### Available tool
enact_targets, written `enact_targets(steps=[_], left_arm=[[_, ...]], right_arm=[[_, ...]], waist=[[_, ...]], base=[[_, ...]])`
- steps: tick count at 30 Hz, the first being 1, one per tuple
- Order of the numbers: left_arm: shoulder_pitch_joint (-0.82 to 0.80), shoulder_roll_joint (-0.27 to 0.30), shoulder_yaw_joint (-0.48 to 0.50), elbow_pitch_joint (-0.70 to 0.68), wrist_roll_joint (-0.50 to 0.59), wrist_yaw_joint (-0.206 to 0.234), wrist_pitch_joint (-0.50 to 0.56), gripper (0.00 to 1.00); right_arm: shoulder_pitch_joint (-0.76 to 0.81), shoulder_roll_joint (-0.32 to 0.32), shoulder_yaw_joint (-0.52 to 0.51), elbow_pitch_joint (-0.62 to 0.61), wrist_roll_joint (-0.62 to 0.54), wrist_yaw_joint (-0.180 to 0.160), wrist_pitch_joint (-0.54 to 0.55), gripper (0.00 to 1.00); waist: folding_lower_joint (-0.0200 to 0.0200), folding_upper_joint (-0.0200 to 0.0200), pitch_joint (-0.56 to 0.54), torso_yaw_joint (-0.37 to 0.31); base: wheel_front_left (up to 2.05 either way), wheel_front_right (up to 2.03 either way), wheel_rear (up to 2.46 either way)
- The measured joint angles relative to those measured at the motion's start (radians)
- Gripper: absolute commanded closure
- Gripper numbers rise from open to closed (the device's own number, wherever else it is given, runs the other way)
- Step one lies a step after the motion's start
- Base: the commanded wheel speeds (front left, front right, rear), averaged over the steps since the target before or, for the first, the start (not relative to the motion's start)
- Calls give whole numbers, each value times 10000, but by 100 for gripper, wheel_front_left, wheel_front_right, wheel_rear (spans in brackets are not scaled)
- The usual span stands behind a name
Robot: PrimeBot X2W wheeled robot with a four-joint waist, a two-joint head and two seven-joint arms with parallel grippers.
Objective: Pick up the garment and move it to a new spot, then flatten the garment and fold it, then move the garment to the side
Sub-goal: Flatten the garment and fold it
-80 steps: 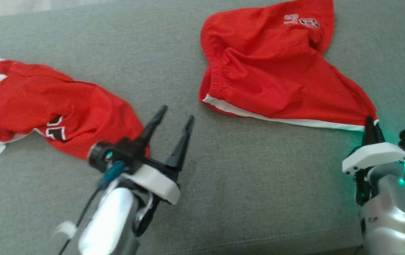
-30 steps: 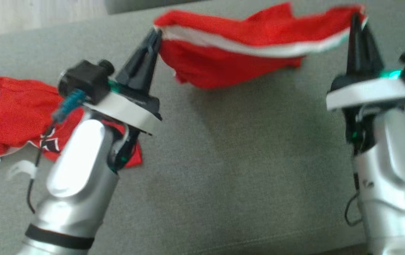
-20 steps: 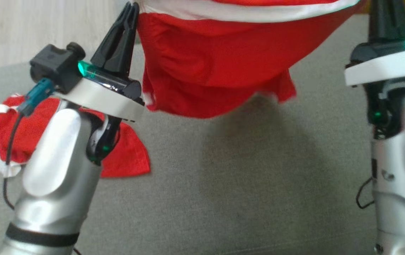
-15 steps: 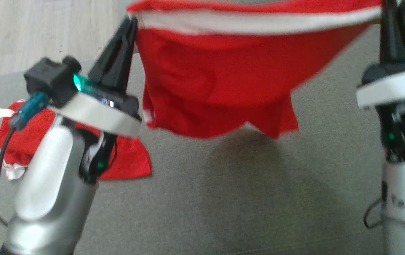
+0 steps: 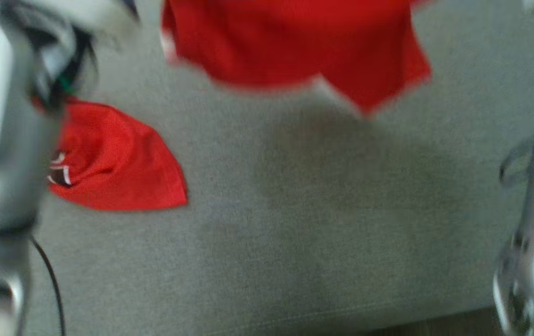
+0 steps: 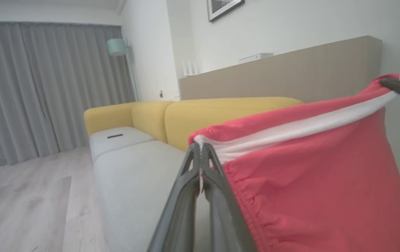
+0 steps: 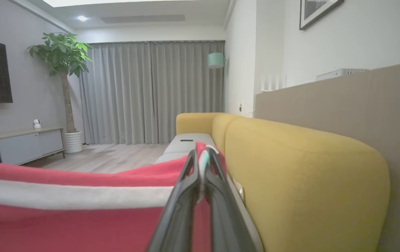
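Garment point(image 5: 295, 42) hangs above sofa point(image 5: 295, 210), top cropped, blurred — left fingers point(image 6: 186, 182) clamped on waistband, right fingers point(image 7: 182, 185) on leg hem.

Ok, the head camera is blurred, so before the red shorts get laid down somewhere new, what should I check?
1. Left jaws closed on a corner of the shorts: ok.
2. Right jaws closed on the opposite corner: ok.
3. White stripe stretched between both grips: ok.
4. Shorts' lower edge clear of the grey seat: ok, it appears to hang above its shadow.
5. Second red garment out of the way: ok, it lies off to the left, apart.
6. Shorts hanging untwisted: cannot tell, too blurred.
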Motion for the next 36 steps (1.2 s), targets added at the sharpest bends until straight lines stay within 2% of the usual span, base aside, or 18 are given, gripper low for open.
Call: enact_targets(steps=[4,8,10,11,14,20,26,31,36], left_arm=[[-2503,98,-148,1962,274,-56,-679,100],[-4508,-184,-247,3733,347,-130,-1891,100],[-4912,-374,-341,4391,347,-130,-2368,100],[-4912,-374,-341,4391,347,-130,-2368,100],[-4862,-671,-581,5246,314,-130,-2725,100],[-3279,-1127,-1304,5875,-224,-130,-2930,100],[-546,-1181,-1883,5325,-414,-130,-2938,100],[1473,-1051,-2545,4627,-443,-130,-2938,100],[2878,-807,-3091,3937,-205,-132,-2938,100]], right_arm=[[-2530,2,-69,2289,-123,0,-1181,100],[-4603,-27,-514,4251,-554,0,-2792,100],[-5111,-61,-600,5127,-767,0,-3402,100],[-5111,-61,-600,5127,-767,0,-3402,100],[-5079,-153,-579,6552,-1041,0,-3758,100],[-3660,-466,-173,8830,-1143,0,-3870,100],[-2145,-1085,1438,10259,-777,0,-3643,100],[-1144,-1858,3170,10458,219,0,-3252,100],[-35,-2824,4895,9708,1616,2,-2433,100]], waist=[[2,0,962,-88],[3,0,1684,-119],[3,0,1871,-101],[3,0,1871,-101],[2,0,1920,2],[-1,0,1762,103],[-1,0,1387,177],[-2,0,796,307],[-2,1,123,445]], base=[[0,0,0],[0,0,0],[0,0,0],[0,0,0],[0,0,0],[0,0,0],[0,0,0],[0,0,0],[0,0,0]])
